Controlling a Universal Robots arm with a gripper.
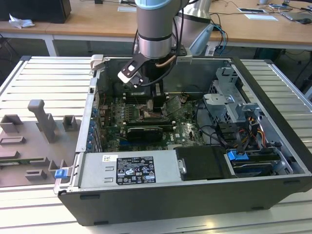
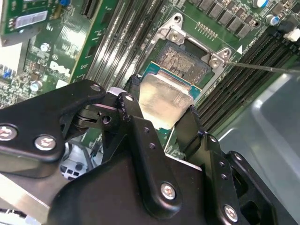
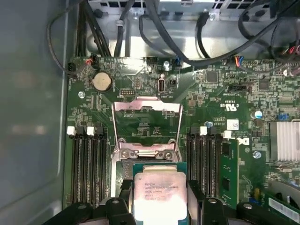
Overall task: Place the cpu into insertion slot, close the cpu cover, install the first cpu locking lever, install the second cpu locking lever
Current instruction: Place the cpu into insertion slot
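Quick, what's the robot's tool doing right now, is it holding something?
The tool is shut on the cpu, close to the insertion slot.

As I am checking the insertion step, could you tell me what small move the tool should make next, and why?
Probably ease the cpu toward the insertion slot: the tool grips it just short of the bare slot, and the cpu cover stands open.

**What Sits Where**

On the counter (image 1: pixel 44 78), the case (image 1: pixel 161 209); inside it, the motherboard (image 1: pixel 185 129). In the pincer (image 3: pixel 159 199), the cpu (image 3: pixel 159 192), over one edge of the insertion slot (image 2: pixel 185 63). At the opposite edge, the cpu cover (image 3: pixel 146 104), raised. Either side, memory slots (image 3: pixel 89 164).
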